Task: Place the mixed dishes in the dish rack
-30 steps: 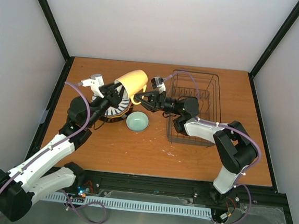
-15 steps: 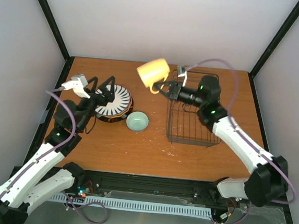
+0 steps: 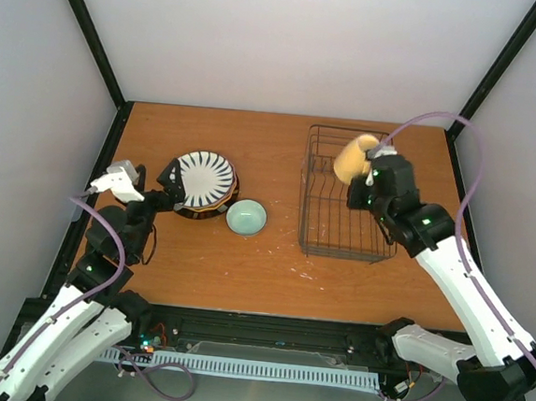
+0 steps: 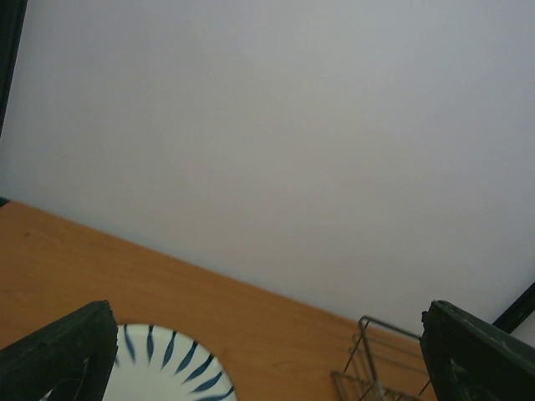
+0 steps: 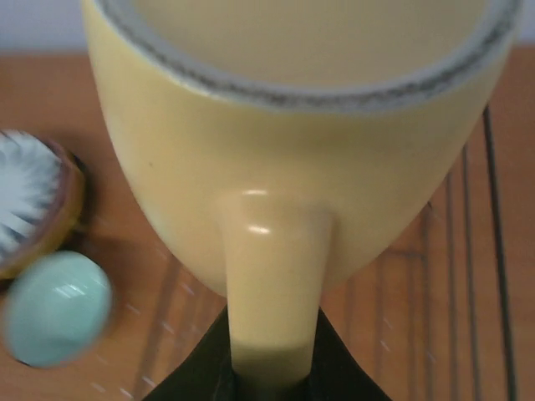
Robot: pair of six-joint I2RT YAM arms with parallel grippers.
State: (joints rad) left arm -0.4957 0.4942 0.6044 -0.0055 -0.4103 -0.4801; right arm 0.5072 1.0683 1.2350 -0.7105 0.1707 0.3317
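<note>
Yellow mug [image 3: 352, 158] hangs over the dish rack [image 3: 302, 213], handle pinched by the right gripper [image 3: 363, 175]; the left gripper [image 3: 168, 179] stands spread.

The left gripper [image 4: 267, 359] holds its two dark fingers [image 4: 58, 355] spread wide apart. Just beside the left one shows the rim of the striped plate [image 4: 171, 372], above the wooden table [image 4: 251, 313]. Farther right, a corner of the dish rack [image 4: 376, 359] stands before the white wall [image 4: 292, 125].

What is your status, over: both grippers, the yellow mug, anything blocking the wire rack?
Right gripper shut on yellow ceramic mug, by its handle, above dark wire dish rack. Left gripper open, empty, beside black-striped white plate. Nothing blocking rack.
</note>
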